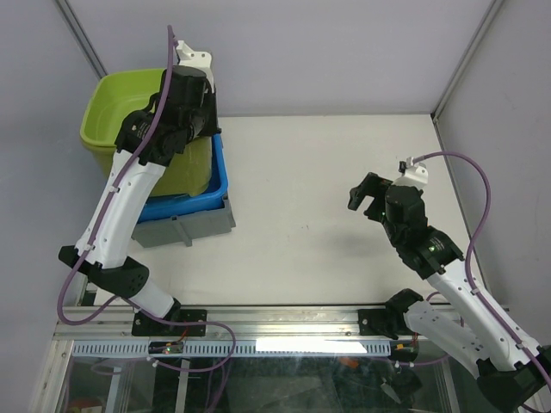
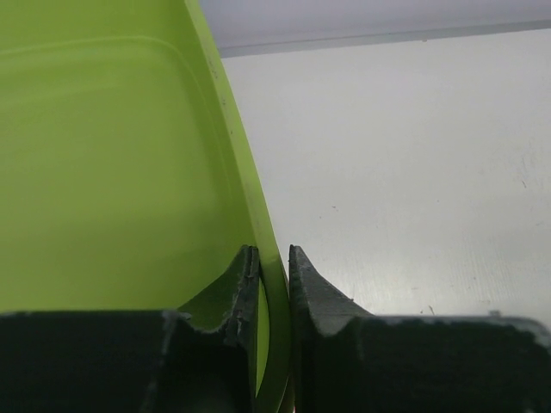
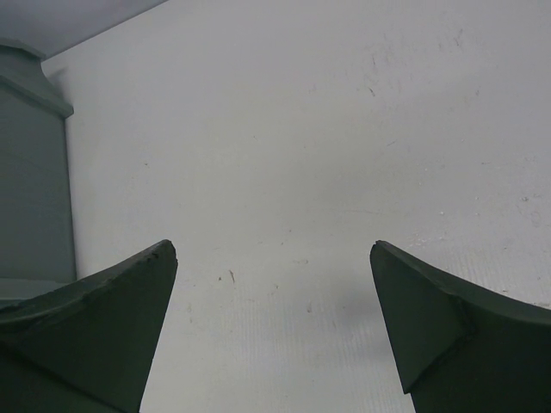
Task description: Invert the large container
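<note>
The large container (image 1: 120, 112) is a lime-green tub at the table's back left, nested on top of two smaller bins. My left gripper (image 1: 205, 129) reaches down over its right wall. In the left wrist view the green rim (image 2: 258, 224) runs straight between the two fingers, and the left gripper (image 2: 274, 258) is shut on it, one finger inside the tub and one outside. My right gripper (image 1: 366, 198) hovers over the bare table at the right, far from the tub. In its wrist view the right gripper (image 3: 274, 258) is open, with only the tabletop between the fingers.
Under the green tub sit a blue bin (image 1: 185, 205) and a grey bin (image 1: 194, 225). The grey bin's corner (image 3: 30, 172) shows at the left edge of the right wrist view. Grey walls enclose the table at the back and on both sides.
</note>
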`<state>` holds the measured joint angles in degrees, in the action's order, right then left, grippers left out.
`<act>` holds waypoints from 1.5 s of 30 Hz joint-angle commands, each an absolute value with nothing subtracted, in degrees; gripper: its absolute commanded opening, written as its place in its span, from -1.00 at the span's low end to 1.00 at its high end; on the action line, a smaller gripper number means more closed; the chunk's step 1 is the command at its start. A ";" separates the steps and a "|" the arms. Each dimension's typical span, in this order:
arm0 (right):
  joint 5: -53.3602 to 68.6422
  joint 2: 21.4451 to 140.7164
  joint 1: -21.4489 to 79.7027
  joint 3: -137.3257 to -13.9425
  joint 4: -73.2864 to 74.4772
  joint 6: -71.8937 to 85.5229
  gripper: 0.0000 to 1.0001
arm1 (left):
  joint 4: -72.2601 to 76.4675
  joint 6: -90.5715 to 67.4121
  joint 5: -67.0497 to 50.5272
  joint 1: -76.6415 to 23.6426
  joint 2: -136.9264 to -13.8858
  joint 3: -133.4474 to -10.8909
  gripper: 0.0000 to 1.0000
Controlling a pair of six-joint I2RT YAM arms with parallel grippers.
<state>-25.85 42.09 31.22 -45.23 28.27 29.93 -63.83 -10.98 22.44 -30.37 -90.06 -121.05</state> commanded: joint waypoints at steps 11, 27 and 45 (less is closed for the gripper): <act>-25.50 41.13 31.05 -46.58 27.16 31.19 0.99 | -57.64 -7.88 23.54 -30.14 -84.44 -123.96 -1.00; -10.34 45.41 31.21 -47.14 14.08 35.85 0.99 | -50.77 -5.10 27.17 -30.10 -79.61 -123.37 -1.00; 13.43 80.35 47.44 -72.11 -11.77 39.59 0.99 | -50.06 -8.60 19.56 -30.15 -67.75 -104.10 -1.00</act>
